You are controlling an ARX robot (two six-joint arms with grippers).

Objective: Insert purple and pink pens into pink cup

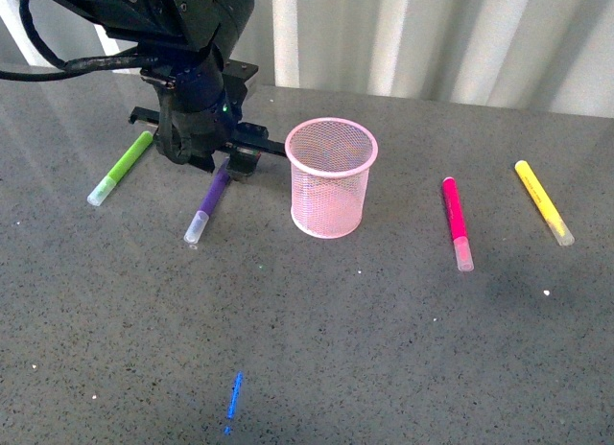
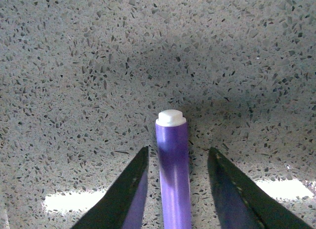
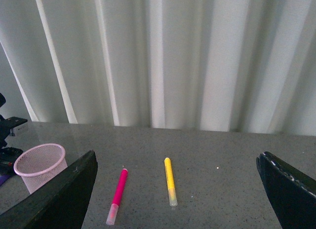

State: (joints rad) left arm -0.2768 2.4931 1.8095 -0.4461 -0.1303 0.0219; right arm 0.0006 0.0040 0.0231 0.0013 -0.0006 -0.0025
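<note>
Purple pen (image 1: 210, 205) on counter (image 1: 403, 349), left end effector (image 2: 177, 151) astride it, jaws spread, no grip yet. Nxt: pinch, lift, tip into pink cup (image 1: 329, 203). Right end effector (image 3: 177, 157) also spread.

Left of the pink cup (image 1: 332, 176), the purple pen (image 1: 209, 205) has its far end hidden under the left tool (image 1: 223, 167). The right tool (image 3: 176, 155) has fingers (image 3: 64, 194) cut by the frame, one covering the cup's base.

A grey, speckled stone-look tabletop (image 1: 384, 349) stretched back to a wall of pale, vertically pleated curtains (image 1: 432, 33), with light glowing softly through the folds and laying a dull sheen across the surface's far edge.
</note>
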